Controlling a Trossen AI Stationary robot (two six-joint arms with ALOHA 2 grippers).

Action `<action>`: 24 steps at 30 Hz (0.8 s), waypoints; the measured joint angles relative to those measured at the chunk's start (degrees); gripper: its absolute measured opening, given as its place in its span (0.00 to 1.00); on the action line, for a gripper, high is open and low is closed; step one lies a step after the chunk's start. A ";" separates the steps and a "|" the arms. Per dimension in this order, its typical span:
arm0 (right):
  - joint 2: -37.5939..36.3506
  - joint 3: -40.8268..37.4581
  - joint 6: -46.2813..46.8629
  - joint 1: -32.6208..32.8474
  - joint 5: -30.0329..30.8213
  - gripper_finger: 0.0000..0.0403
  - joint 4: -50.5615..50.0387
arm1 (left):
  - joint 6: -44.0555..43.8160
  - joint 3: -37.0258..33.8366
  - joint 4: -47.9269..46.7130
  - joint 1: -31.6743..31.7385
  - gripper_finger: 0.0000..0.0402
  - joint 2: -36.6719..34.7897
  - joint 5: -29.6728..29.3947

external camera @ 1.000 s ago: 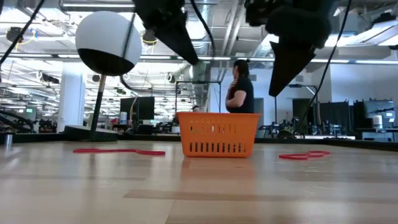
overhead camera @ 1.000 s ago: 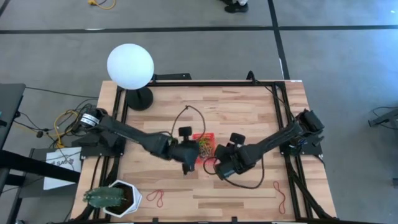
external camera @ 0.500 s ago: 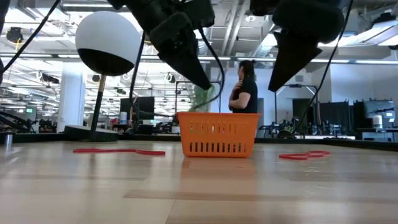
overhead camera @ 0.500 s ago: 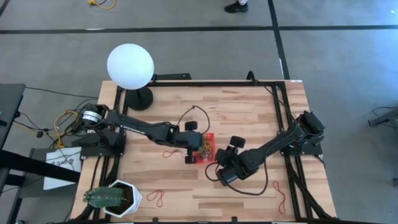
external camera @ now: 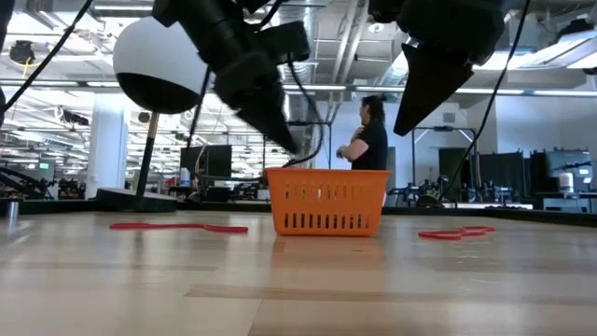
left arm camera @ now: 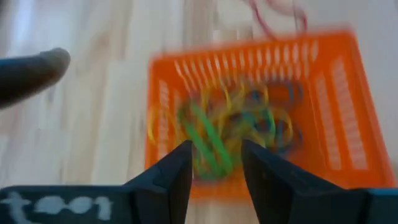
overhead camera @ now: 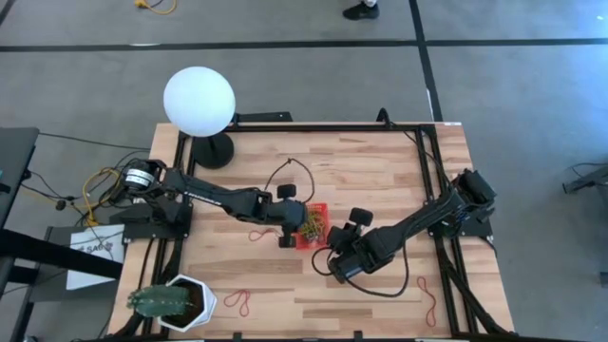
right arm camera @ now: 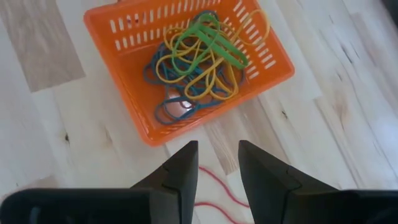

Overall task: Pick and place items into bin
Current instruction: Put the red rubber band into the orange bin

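Rubber bands [right arm camera: 198,62] fill orange bin [right arm camera: 124,93]; both end effectors [left arm camera: 214,165] [right arm camera: 217,165] hover open, empty.

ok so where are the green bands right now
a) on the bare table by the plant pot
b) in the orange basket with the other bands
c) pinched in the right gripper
b: the green bands lie in the tangle inside the orange basket; the right gripper is open and holds nothing.
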 joint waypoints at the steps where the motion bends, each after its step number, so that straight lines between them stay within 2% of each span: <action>1: 0.00 0.00 -0.01 0.00 0.00 0.27 0.09 | 0.00 0.00 -2.36 -0.10 0.33 -0.28 0.68; 7: 0.00 0.00 -0.46 0.00 -0.02 0.27 0.76 | -5.45 0.07 -19.58 -0.98 0.30 -2.19 1.91; 10: 0.02 0.00 -0.50 0.00 -0.02 0.27 1.27 | -8.01 -0.05 -23.03 -1.69 0.27 -2.17 2.34; 15: 0.02 0.00 -0.52 0.00 -0.02 0.27 1.70 | -6.56 -2.37 -20.69 -2.86 0.22 -1.36 10.81; 18: 0.03 0.00 -0.55 0.00 -0.04 0.27 1.73 | -6.57 -5.75 -14.31 -3.21 0.21 -1.47 10.06; 21: 0.04 0.00 -0.55 0.00 -0.04 0.27 1.74 | -6.58 -8.31 -12.23 -3.17 0.20 -1.47 6.87; 24: 0.04 0.00 -0.55 0.00 -0.04 0.27 1.75 | -6.58 -10.21 -9.43 -2.66 0.20 -1.47 6.88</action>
